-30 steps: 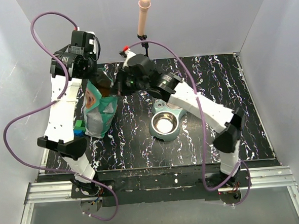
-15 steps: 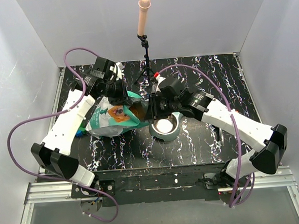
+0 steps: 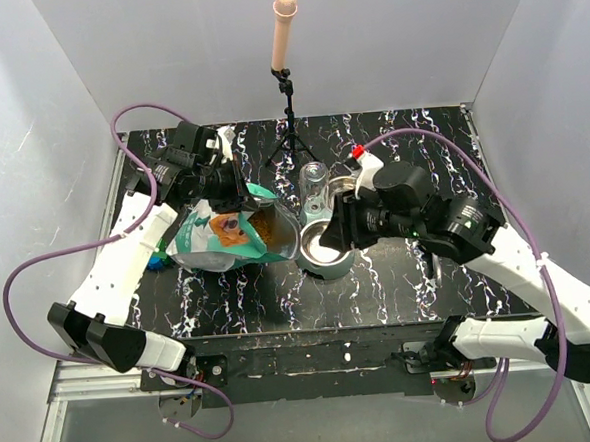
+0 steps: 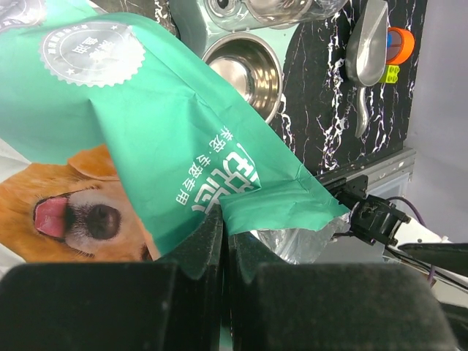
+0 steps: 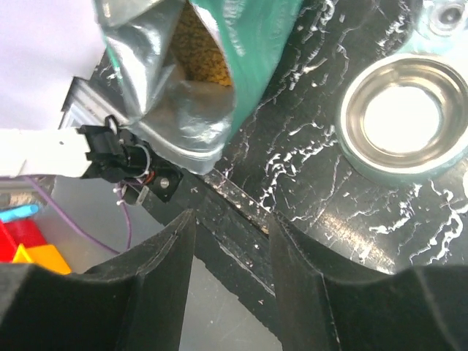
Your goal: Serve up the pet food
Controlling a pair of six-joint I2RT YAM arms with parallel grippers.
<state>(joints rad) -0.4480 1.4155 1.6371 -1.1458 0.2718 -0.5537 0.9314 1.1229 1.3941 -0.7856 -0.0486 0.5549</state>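
left pincer [image 4: 223,235] is clamping the tipped teal bag [image 4: 183,146] beside the bowl [image 3: 312,264], kibble [image 5: 201,51] showing inside; right pincer [image 5: 230,245] is hanging released near the bowl.

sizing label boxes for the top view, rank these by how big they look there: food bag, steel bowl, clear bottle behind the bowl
1. food bag: clearly the largest.
2. steel bowl: mid-sized, only part of it shows.
3. clear bottle: smallest, though not far off the bowl's visible part.

- bag [image 3: 221,234] left of bowl [image 3: 323,249], mouth toward it
- kibble [image 3: 267,226] inside bag
- bowl on table [image 3: 419,284], jar [image 3: 314,180] just behind it
- tripod [image 3: 291,131] behind jar, at back
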